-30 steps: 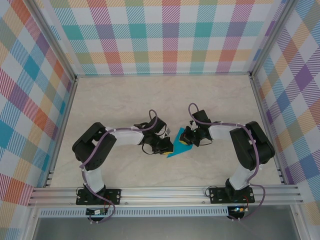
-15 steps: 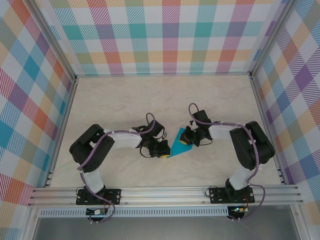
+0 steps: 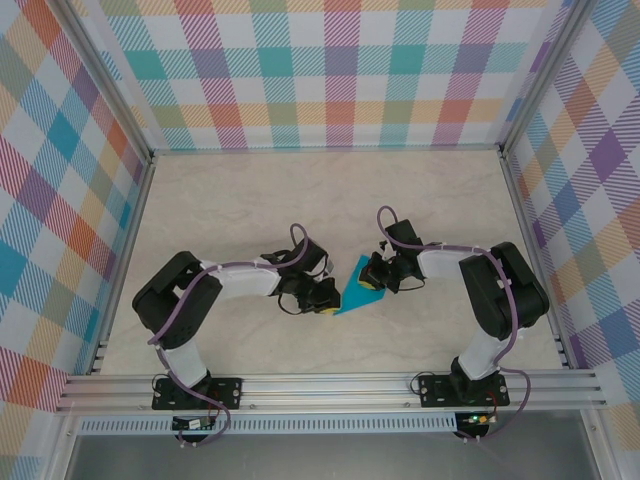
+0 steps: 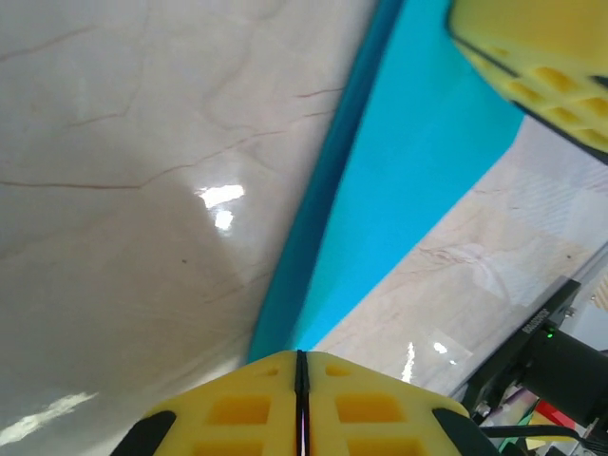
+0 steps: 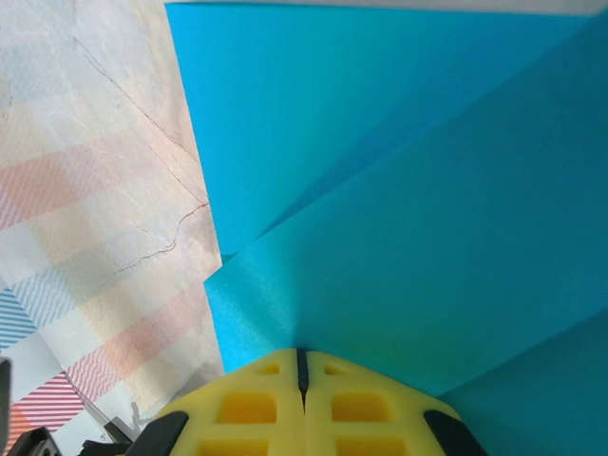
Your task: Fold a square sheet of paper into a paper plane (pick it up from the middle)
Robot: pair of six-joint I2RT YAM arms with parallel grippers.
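**Item:** square sheet of teal-blue paper, thin and plain, already folded into overlapping layers with several creases visible in the right wrist view.

**Location:** flat on the pale marble-patterned table, at its middle, between the two grippers.

**Orientation:** the shape is a narrow wedge. Its long axis runs diagonally, with the pointed end toward the near left and the broad end toward the far right.

**Right gripper:** the yellow fingers are closed, seam to seam. The tips rest on the top layer at the broad end. No paper shows between the fingers, so this reads as pressing down rather than pinching.

**Left gripper:** the yellow fingers are likewise closed. The tips meet the pointed near-left end, beside the long folded edge. Whether they catch the corner cannot be told.

**Step in hand (judged):** flattening a crease, with the right tips as anchor and the left tips as presser.

**Handling notes:**
- Hold the right tips firm so the layers do not slide over one another.
- Draw the left tips low and flat along the folded edge, from the point outward.
- Push downward rather than sideways, since thin paper buckles or skates easily on the glossy table.

**Surroundings:** pastel checked walls enclose the table on the left, right and far sides.
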